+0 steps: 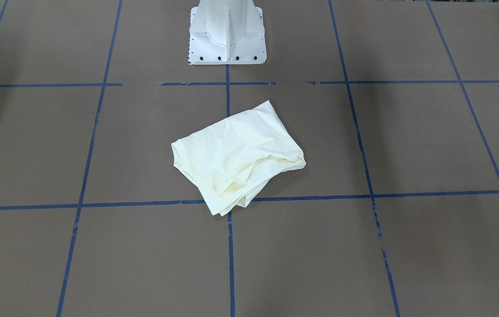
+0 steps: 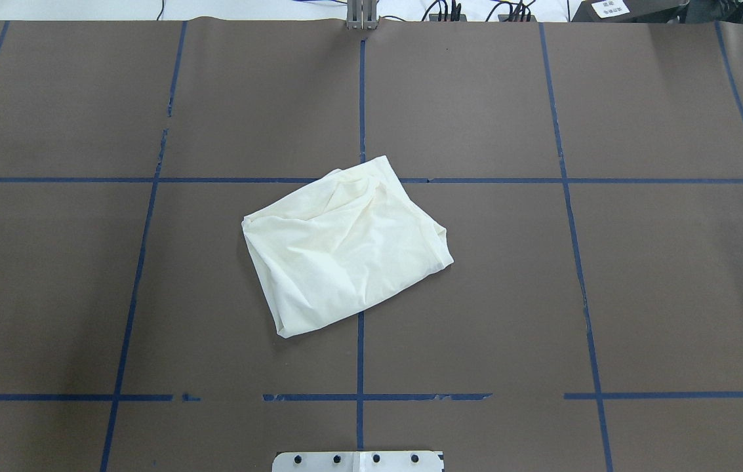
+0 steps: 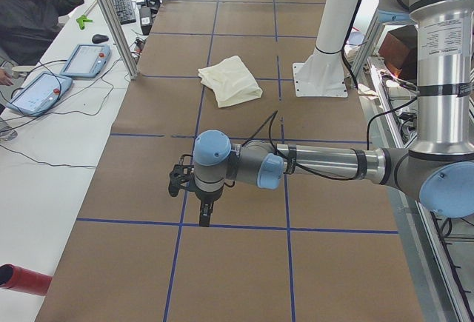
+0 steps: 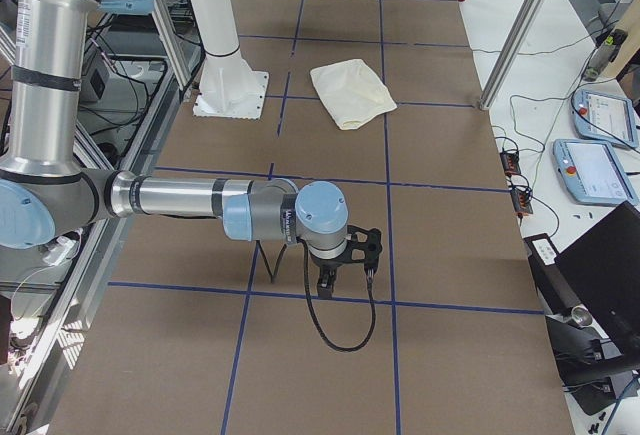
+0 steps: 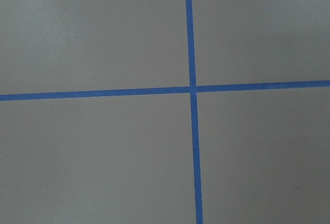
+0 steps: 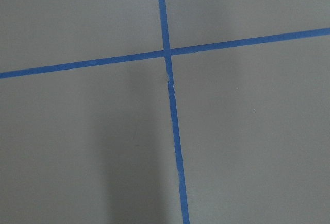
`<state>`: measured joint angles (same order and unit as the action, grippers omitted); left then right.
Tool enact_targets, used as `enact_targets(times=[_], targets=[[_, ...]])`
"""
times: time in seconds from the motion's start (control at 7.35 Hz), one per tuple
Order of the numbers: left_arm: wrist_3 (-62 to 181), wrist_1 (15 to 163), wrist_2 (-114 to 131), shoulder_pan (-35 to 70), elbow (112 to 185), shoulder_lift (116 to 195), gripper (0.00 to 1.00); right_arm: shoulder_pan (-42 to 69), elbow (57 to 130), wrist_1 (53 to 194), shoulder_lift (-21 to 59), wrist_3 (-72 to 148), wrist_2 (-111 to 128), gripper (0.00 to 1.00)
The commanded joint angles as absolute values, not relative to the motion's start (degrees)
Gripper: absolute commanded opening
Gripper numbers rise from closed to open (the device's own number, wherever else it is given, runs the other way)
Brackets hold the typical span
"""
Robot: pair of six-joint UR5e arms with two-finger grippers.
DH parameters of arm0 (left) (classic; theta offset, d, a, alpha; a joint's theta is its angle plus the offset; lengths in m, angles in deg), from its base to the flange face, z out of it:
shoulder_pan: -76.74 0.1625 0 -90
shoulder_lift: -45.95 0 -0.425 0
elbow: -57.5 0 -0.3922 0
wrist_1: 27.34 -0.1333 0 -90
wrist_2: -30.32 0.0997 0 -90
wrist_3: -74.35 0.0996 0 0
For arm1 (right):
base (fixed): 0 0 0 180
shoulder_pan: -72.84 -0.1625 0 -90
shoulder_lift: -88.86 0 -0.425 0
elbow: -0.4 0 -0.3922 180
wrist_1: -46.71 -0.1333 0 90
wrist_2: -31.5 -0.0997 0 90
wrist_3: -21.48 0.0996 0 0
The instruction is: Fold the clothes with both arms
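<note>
Front-facing view: I see the cream long-sleeved T-shirt [image 1: 238,158] lying as a loose, wrinkled folded bundle, plain side up. It sits on the brown paper-covered table [image 1: 408,141], across the centre strip of the blue tape grid [image 1: 230,264]. Its near corner covers a tape crossing. The white bolted pedestal base [image 1: 227,39] stands beyond it, apart from the cloth.

Overhead view: the bundle is mid-table. Most of it lies left of the centre line, and its far corner reaches over the far cross line.

Exterior left view: the grey metal left arm [image 3: 326,163], with light-blue joint caps, stretches out low over the near part of the table. It is well apart from the shirt, which lies farther off, beside the pedestal. The black left gripper [image 3: 205,217] points down over a tape line. I cannot tell whether its fingers are spread or pressed together. A person in a black top [image 3: 37,11] sits at the white side bench, near two grey-blue handheld control tablets [image 3: 85,59].

Exterior right view: the grey right arm [image 4: 180,197] reaches out the same way, low and near. The black right gripper [image 4: 325,287] points down close to a tape line, and I cannot tell its state either. The shirt lies far off, by the pedestal.

Left wrist view: brown paper and one tape crossing.

Right wrist view: the same, with a soft shadow below the crossing.
</note>
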<state>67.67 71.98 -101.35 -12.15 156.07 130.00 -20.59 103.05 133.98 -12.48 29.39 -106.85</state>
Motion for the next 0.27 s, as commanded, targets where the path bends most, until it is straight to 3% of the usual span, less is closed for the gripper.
enact_targets(times=[0.0, 0.14], targets=[[67.67, 71.98, -101.34, -12.2, 156.02, 130.06, 1.0, -20.59, 103.05, 133.98, -12.65, 29.4, -106.93, 1.0], [67.67, 71.98, -101.34, -12.2, 156.11, 130.06, 1.0, -20.59, 103.05, 133.98, -12.74, 29.31, -106.84, 1.0]])
